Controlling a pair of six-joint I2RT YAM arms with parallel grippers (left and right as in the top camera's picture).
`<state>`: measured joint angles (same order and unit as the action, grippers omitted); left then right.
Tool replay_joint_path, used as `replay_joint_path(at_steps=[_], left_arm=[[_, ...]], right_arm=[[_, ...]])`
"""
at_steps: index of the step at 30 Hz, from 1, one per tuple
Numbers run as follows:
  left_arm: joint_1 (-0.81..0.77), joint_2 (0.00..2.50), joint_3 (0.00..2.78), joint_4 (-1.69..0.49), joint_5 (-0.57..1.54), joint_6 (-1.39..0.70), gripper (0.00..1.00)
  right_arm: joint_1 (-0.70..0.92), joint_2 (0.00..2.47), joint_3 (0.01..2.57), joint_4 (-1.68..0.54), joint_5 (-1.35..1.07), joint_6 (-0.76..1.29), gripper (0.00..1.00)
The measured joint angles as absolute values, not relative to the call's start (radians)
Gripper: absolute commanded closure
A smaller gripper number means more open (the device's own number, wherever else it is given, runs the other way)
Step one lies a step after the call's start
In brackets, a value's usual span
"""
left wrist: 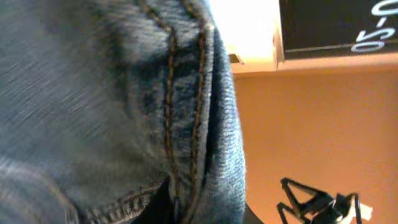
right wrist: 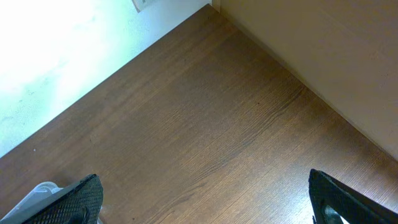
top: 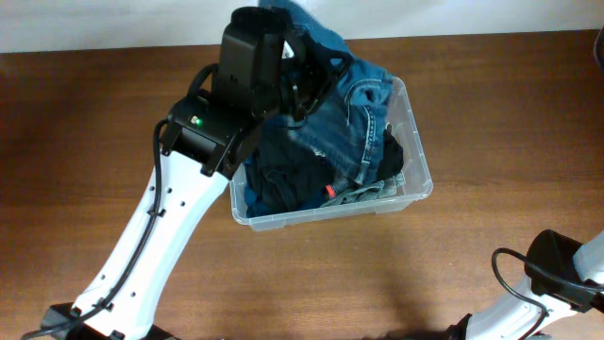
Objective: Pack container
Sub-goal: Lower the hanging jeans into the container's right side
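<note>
The container (top: 419, 176) is a clear plastic tub at the middle of the table in the overhead view, stuffed with clothes. Blue jeans (top: 354, 113) hang over the top, and part of them bulges past the far rim. Dark garments (top: 283, 184) fill the near left of the tub. My left gripper (top: 300, 87) holds the jeans up above the tub's far side. Denim (left wrist: 124, 93) fills the left part of the left wrist view and hides most of the fingers. My right gripper (right wrist: 202, 190) is open and empty over bare table.
A grey-green patterned cloth (top: 373, 192) with a red bit (top: 330, 190) lies at the tub's near right. The right arm's base (top: 562, 269) sits at the bottom right corner. A white wall strip runs along the table's far edge.
</note>
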<state>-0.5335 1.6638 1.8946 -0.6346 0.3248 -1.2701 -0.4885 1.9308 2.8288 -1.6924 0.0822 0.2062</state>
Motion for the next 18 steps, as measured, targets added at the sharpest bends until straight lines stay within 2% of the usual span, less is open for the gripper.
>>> replay_joint_path(at_steps=[4,12,18], left_arm=[[-0.535,1.664,1.895,-0.595,0.316,-1.287,0.99],[-0.534,1.713,1.895,-0.231,0.414,-1.25,0.99],[-0.534,1.786,1.898,-0.167,0.523,-1.235,0.99]], right_arm=[[-0.488,1.931,2.829,-1.692,0.082,0.206,0.02],[-0.488,1.931,2.829,-1.692,0.082,0.206,0.02],[-0.488,1.931,2.829,-1.692,0.082,0.207,0.02]])
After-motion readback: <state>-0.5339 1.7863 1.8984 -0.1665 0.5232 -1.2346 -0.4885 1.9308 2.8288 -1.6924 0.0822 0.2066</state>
